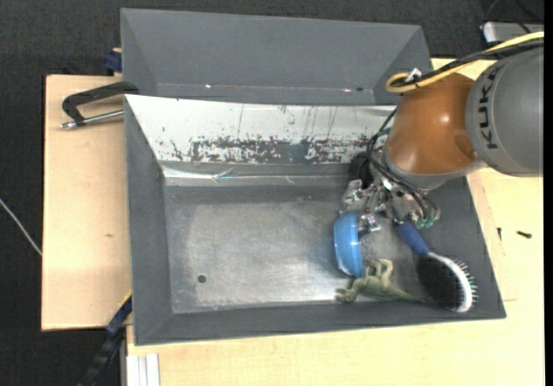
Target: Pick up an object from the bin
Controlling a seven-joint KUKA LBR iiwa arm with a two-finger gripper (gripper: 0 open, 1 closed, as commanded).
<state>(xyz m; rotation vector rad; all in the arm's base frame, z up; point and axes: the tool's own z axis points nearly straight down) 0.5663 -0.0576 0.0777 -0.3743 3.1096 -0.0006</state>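
Observation:
My gripper hangs low in the bin's right half, under the orange cover, its metal fingers just above and touching the top of a round blue object. A hairbrush with a blue handle and black bristled head lies to the gripper's right, slanting toward the front right corner. In front of the blue object lies a small olive-green toy figure. Whether the fingers grip anything is hidden by the wrist.
The arm with its orange cover and cables comes in from the right over the bin's right wall. The bin's back wall slopes up, scratched and spotted. Bare grey floor spreads across the left and middle.

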